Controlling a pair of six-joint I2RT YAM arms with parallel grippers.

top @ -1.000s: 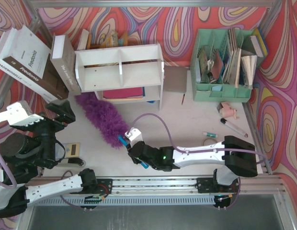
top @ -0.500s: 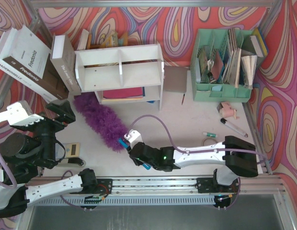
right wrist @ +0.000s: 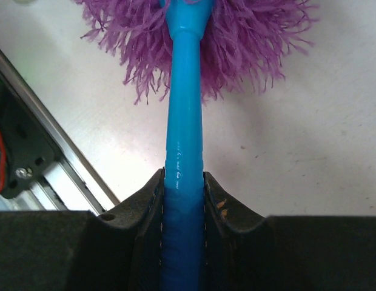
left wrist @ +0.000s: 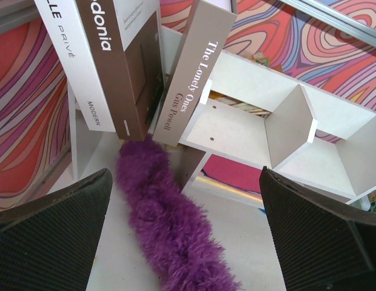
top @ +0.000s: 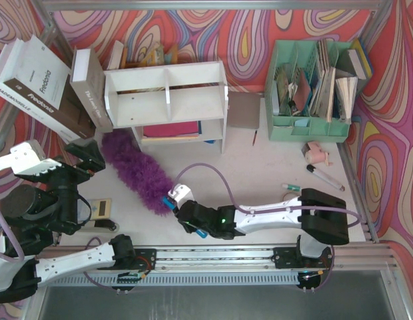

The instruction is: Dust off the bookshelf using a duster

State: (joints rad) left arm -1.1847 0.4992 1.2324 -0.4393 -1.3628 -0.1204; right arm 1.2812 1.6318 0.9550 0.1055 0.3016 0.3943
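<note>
Right pincer point(right wrist: 183, 188) first: its two black fingers point(right wrist: 145, 212) are clamped on the thin blue handle of the duster point(right wrist: 183, 121), squeezing it from both sides with the handle running straight out between them. From above, that grip sits close to the tabletop's point(top: 260, 167) near edge, a little left of the middle. The purple fluff starts right beyond the fingertips and runs diagonally away toward the far left, low along the tabletop. Whether the fluff actually rests on the surface I cannot tell. Its far tip reaches the lower left corner of the bookshelf point(top: 166, 100), right at the foot of the side panel!

The bookshelf stands toward the far edge, left of centre, its white panels and centre divider facing up at the overhead camera. A grey book point(left wrist: 191, 73) titled "The Lonely Ones" leans against its left side, and a bigger white-and-brown book point(top: 36, 77) leans beside that.

Over on the left edge, the left pincer point(top: 56, 157) hangs with its fingers spread wide apart, gripping nothing, looking down at the fluffy tip. Far right corner: a mint-green organizer point(top: 310, 93) stuffed with papers.
</note>
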